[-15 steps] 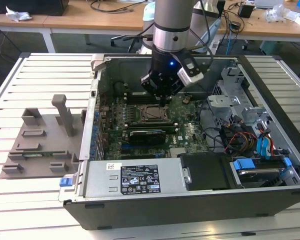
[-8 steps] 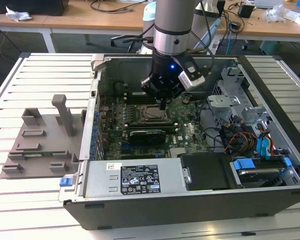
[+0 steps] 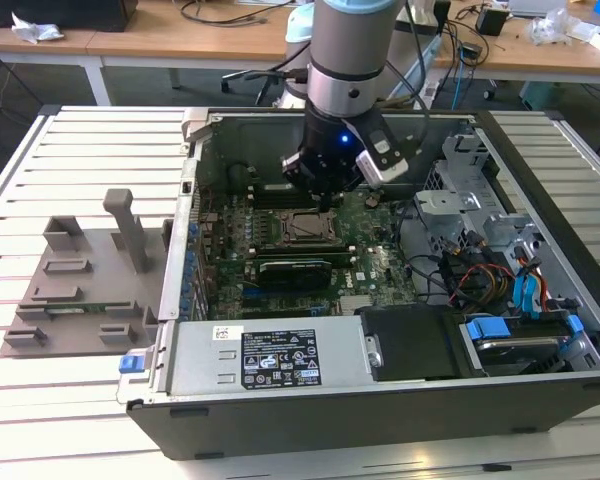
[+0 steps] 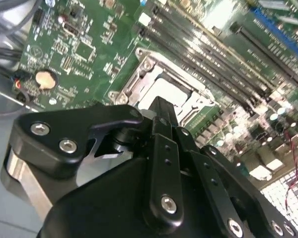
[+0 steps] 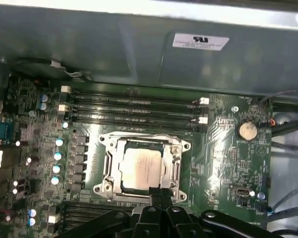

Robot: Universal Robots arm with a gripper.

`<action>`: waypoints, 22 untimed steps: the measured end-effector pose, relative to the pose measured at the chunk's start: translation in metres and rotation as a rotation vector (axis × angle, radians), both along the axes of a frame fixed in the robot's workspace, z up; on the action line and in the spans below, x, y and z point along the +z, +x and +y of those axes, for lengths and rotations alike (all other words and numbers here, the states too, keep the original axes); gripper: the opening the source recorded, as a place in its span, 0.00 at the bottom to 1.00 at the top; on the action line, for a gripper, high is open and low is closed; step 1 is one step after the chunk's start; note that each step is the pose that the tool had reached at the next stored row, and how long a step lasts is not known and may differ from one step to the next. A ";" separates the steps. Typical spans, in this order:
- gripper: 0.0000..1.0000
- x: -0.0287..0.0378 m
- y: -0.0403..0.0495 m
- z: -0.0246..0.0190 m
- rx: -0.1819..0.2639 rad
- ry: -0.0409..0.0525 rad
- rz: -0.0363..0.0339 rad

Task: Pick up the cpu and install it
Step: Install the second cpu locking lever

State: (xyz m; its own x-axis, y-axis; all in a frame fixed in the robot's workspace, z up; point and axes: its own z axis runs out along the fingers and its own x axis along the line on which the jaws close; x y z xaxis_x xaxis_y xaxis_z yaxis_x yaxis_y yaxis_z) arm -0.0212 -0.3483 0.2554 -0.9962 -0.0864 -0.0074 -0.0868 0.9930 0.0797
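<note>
Chip position: cpu [image 5: 141, 170] seated flat in the socket frame [image 5: 105, 167] on the green board [image 5: 223, 158], inside the open computer case [image 3: 540, 400] on the slatted table [image 3: 40, 160].
Relation to fingers: cpu just past the fingertips in both wrist views, directly ahead of them; gripper [image 5: 160, 192] hovering over the near edge of the socket, tips apart from the chip's top as far as can be judged.
Fingers: clenched together, tips meeting in a narrow point, nothing between them.
Axis: chip square, no long side; edges parallel to the memory slots [image 5: 134, 106] beyond it.
Chip look: silvery-grey metal top, dull sheen, pale rim, bright metal frame all round; partly hidden behind the fingers in the second wrist view [image 4: 161, 94].
Arm: single arm, wrist reaching down into the case in the exterior view, gripper [image 3: 325, 190] above the socket area.
Task standing: chip judged already in place; clamp state of the frame not clear.
Nearby: coin battery [image 5: 247, 130] well apart; grey peg tray [image 3: 75, 290] outside the case, on the exterior view's left.
</note>
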 end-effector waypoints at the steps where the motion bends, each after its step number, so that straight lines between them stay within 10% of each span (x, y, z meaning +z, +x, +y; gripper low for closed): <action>1: 0.11 -0.0002 -0.0001 -0.0035 0.000 0.0037 0.0000; 11: 0.11 -0.0200 -0.0215 -0.0326 0.000 0.0126 0.0000; 22: 0.11 -0.0411 -0.0361 -0.0329 0.003 0.0180 0.0000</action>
State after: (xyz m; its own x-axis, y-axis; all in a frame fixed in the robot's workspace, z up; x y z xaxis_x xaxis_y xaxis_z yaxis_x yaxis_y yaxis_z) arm -0.0573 -0.3812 0.2143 -0.9959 -0.0897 -0.0090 -0.0901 0.9911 0.0976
